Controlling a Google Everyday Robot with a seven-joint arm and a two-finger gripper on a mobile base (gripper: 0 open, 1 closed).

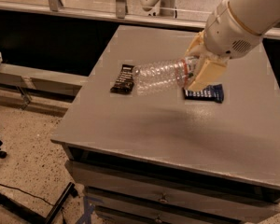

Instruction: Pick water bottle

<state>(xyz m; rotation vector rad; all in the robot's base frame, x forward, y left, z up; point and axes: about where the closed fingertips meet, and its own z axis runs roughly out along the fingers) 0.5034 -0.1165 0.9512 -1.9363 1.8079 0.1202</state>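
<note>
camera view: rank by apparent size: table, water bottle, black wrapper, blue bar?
1. table
2. water bottle, held above the table by the end effector shut at its neck, so it is nearer the camera and may look bigger
3. black wrapper and blue bar: look about alike, not ranked
</note>
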